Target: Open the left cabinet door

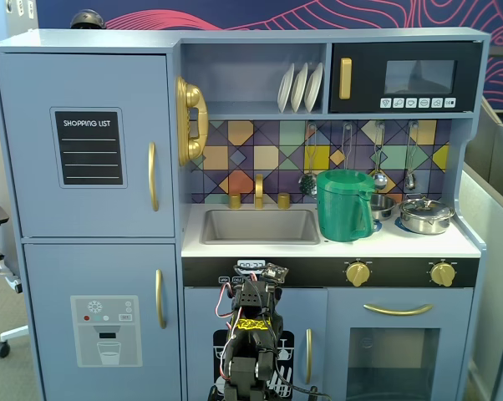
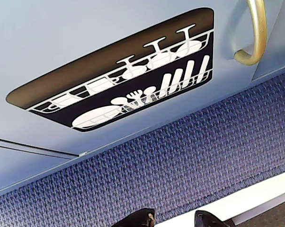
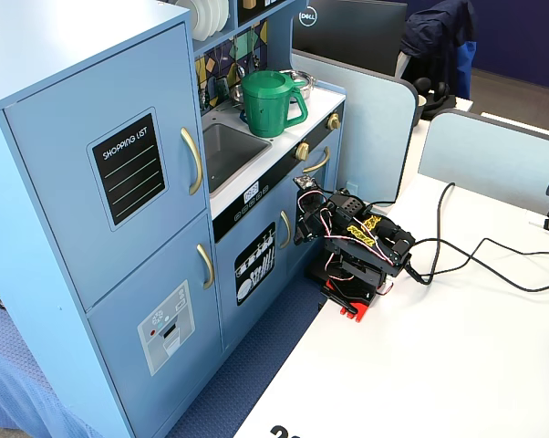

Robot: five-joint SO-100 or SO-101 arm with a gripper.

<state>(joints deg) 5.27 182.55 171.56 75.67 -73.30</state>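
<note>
The left cabinet door (image 1: 84,142) is the large grey-blue one with the black "SHOPPING LIST" panel (image 1: 88,147) and a vertical gold handle (image 1: 153,175). It is shut in both fixed views (image 3: 110,173). My arm (image 3: 357,242) sits folded low on the white table, well below and to the right of that door, facing the small door with the wine-glass picture (image 2: 123,85). In the wrist view my gripper (image 2: 173,220) shows only two dark fingertips (image 2: 138,218) at the bottom edge. They stand apart with nothing between them.
Below the left cabinet door is the door with a water-dispenser picture (image 1: 106,332). A gold handle (image 2: 256,33) hangs by the small door. Sink (image 1: 260,225), green pitcher (image 1: 345,205) and pot (image 1: 425,215) are on the counter. Blue carpet (image 2: 180,161) lies under the kitchen; cables (image 3: 475,260) cross the table (image 3: 439,365).
</note>
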